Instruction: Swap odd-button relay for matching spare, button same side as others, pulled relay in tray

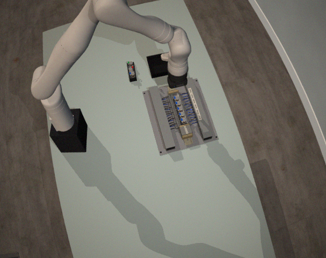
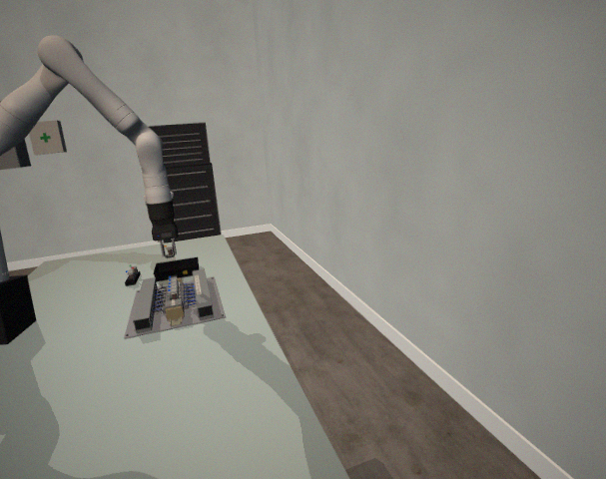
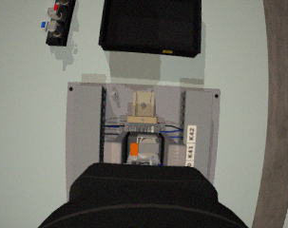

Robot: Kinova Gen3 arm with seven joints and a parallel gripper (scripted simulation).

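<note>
My gripper (image 2: pixel 168 248) is shut on the relay with the orange test button (image 3: pixel 143 150) and holds it lifted above the far end of the relay row. In the wrist view the relay sits just ahead of the black gripper body, and the fingertips show on either side of it. The other relays in the row (image 1: pixel 179 108) (image 2: pixel 173 289) have blue buttons and sit in the grey panel (image 1: pixel 154 116) (image 3: pixel 83 133). The spare holder (image 1: pixel 131 71) (image 3: pixel 59 19) (image 2: pixel 132 278) carries relays with green, red and blue buttons. The black tray (image 1: pixel 157 65) (image 3: pixel 150 19) (image 2: pixel 176 266) is empty.
The arm's black base block (image 1: pixel 69 136) stands at the table's left. A tan terminal block (image 1: pixel 186 131) sits at the near end of the row. Wire ducts (image 1: pixel 163 122) run along both sides of the panel.
</note>
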